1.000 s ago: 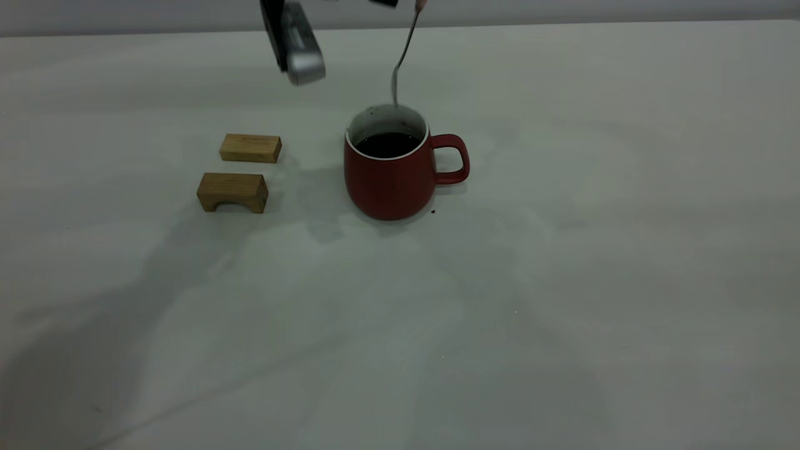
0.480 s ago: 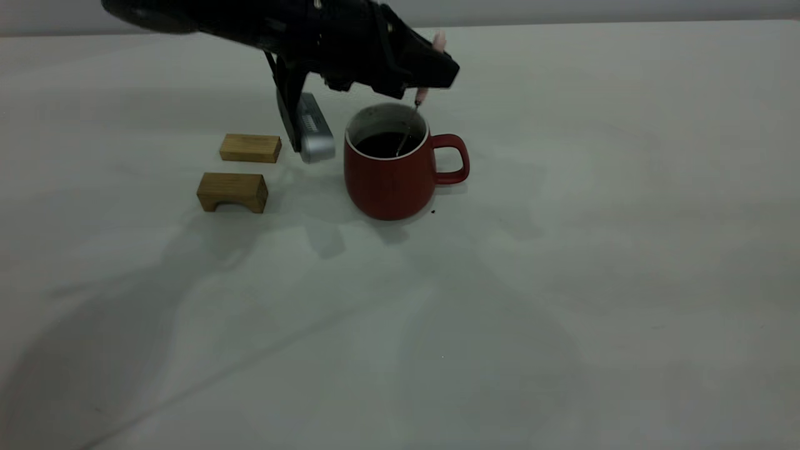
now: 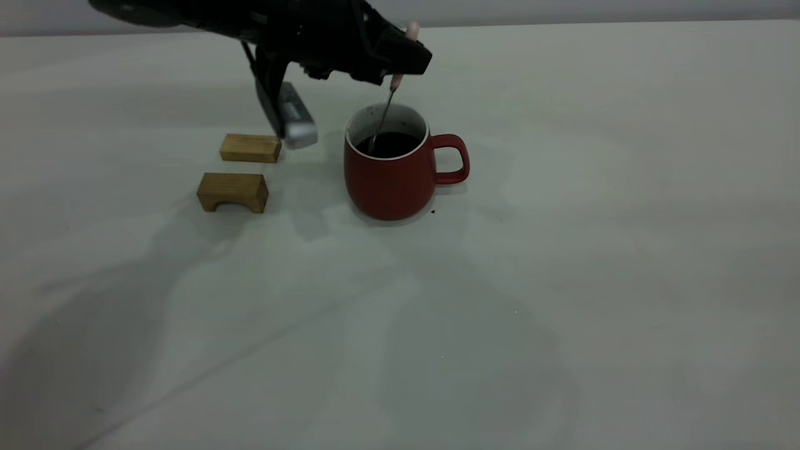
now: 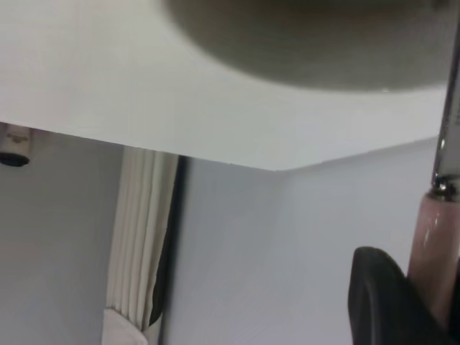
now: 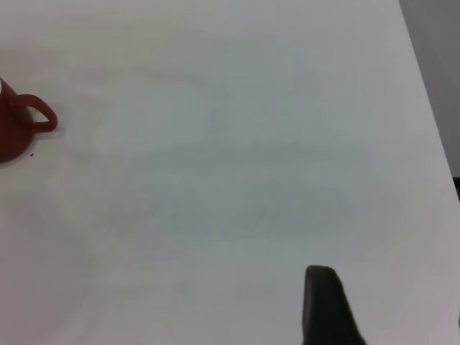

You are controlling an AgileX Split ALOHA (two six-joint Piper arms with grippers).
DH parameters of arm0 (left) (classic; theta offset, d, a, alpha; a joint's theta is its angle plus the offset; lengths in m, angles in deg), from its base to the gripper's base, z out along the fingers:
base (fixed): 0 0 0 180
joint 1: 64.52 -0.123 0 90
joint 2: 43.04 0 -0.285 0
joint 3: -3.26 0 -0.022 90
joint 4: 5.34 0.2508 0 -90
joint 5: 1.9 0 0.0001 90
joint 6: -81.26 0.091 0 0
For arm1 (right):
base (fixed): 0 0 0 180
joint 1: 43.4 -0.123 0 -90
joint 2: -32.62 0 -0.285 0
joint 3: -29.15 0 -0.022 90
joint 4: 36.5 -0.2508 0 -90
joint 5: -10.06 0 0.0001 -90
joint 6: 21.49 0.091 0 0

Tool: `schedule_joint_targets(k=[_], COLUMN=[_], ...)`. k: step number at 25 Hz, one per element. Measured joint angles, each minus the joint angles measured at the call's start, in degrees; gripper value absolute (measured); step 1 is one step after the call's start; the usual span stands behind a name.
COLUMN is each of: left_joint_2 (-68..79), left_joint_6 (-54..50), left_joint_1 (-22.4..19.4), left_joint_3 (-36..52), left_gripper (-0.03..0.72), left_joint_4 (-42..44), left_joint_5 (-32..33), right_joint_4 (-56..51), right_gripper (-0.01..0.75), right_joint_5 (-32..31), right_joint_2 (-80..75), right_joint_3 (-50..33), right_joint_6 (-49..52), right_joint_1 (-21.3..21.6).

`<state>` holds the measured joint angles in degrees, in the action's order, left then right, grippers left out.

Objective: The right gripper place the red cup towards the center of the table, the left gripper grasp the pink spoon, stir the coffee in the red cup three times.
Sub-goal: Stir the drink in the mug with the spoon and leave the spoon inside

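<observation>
Here the left gripper (image 3: 400,59), in the upper middle of the frame, is clamping the pink spoon (image 3: 396,80) and dipping its bowl into the coffee (image 3: 389,144) — stirring is in hand. The red cup (image 3: 392,178) is standing on the bench (image 3: 562,250) just above frame centre. Next calls for small circles clear of the rim — the right gripper (image 5: 327,305) is idling well apart, open and empty.

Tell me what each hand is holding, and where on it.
The left hand grips the spoon by its pink handle, bowl down in the cup. The right hand holds nothing.

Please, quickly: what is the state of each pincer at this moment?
Left pincer: closed on the pink spoon, its bowl in the red cup.
Right pincer: open, holding nothing.
</observation>
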<state>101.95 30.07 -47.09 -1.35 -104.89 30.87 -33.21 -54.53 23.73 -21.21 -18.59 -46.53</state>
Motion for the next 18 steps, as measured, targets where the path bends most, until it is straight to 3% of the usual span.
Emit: schedule_joint_targets(k=[7, 11, 18], left_joint_2=[2.4, 2.4, 2.4], left_joint_6=[-0.9, -6.5, -18.4], left_joint_1=[2.6, 3.0, -0.8], left_joint_3=[-3.7, -3.7, -3.9], left_gripper=[0.139, 0.139, 0.139], left_joint_4=[0.9, 7.0, 19.5], left_joint_5=[2.7, 6.0, 7.4], right_joint_4=[0.0, 0.0, 0.0], right_gripper=[0.474, 0.474, 0.474], right_joint_5=[0.0, 0.0, 0.0], right_joint_2=[0.0, 0.0, 0.0], right_joint_3=[0.0, 0.0, 0.0], right_joint_6=[0.0, 0.0, 0.0], right_joint_1=[0.0, 0.0, 0.0])
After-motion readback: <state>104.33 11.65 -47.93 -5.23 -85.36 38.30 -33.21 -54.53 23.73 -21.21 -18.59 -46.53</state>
